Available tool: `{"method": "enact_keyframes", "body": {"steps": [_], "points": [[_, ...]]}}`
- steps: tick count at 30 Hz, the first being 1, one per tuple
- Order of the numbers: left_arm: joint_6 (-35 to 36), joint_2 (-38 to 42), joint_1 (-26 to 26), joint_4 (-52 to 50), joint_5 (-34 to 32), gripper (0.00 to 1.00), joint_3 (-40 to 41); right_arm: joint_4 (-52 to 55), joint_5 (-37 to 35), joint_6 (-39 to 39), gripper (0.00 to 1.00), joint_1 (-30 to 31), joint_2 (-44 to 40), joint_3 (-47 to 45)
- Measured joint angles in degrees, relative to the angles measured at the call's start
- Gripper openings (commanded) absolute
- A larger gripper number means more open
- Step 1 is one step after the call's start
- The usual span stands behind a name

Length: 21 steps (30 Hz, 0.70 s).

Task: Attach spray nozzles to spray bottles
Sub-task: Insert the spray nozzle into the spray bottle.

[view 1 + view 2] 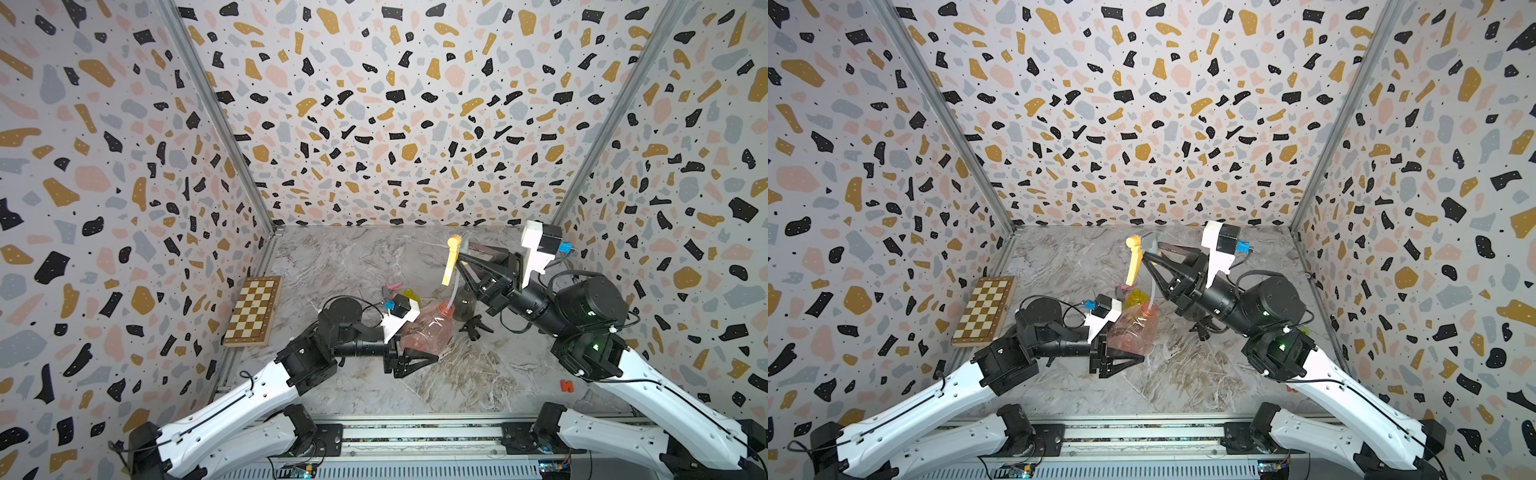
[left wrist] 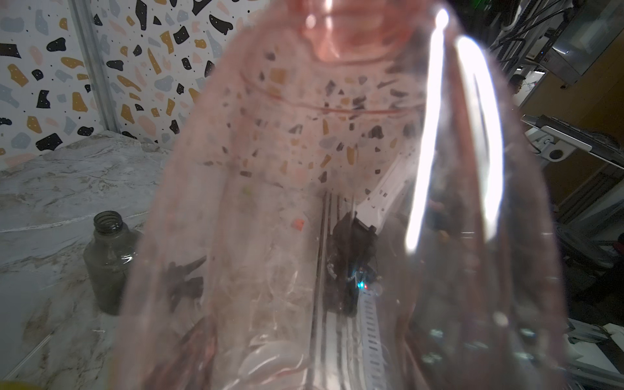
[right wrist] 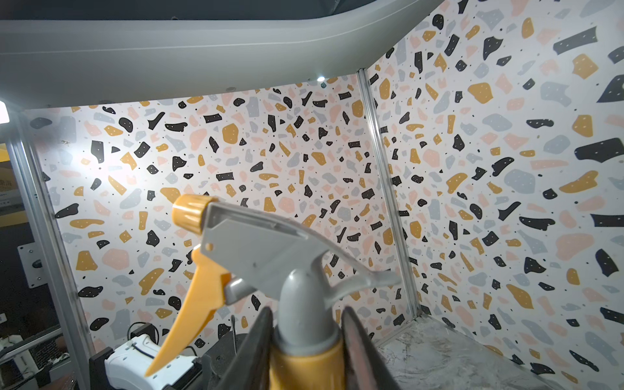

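My left gripper (image 1: 415,343) (image 1: 1125,345) is shut on the belly of the pale pink spray bottle (image 1: 424,328) (image 1: 1133,328) (image 2: 304,169) and holds it tilted, neck pointing up and right. My right gripper (image 1: 461,254) (image 1: 1148,251) (image 3: 305,314) is shut on the collar of the grey spray nozzle with the orange trigger (image 1: 451,257) (image 1: 1136,257) (image 3: 270,250). It holds that nozzle above the bottle. The dip tube (image 1: 453,291) runs down to the pink neck. The pink bottle fills the left wrist view and hides the jaws.
Behind the pink bottle stand a smoky grey bottle (image 1: 463,303) (image 2: 108,256) and a yellow bottle (image 1: 411,295) (image 1: 1138,297). A pink-trigger nozzle (image 1: 390,289) lies by them, a black nozzle (image 1: 476,326) (image 1: 1202,328) to the right. A chessboard (image 1: 253,311) lies at the left wall.
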<state>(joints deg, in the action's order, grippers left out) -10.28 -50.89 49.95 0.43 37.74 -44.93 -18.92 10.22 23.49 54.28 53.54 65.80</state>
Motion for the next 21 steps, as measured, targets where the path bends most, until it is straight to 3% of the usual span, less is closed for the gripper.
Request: {"method": "enact_keyframes", "body": {"steps": [8, 21], "points": [[-0.33, 1.09, 0.0, 0.83, 0.07, 0.0, 0.37, -1.11, -1.22, -0.61, 0.15, 1.36, -0.26, -1.27], [-4.42, 3.61, 0.0, 3.19, -5.25, 0.0, -0.15, -2.16, 2.75, 0.9, 0.25, 1.99, -1.75, -9.29]]}}
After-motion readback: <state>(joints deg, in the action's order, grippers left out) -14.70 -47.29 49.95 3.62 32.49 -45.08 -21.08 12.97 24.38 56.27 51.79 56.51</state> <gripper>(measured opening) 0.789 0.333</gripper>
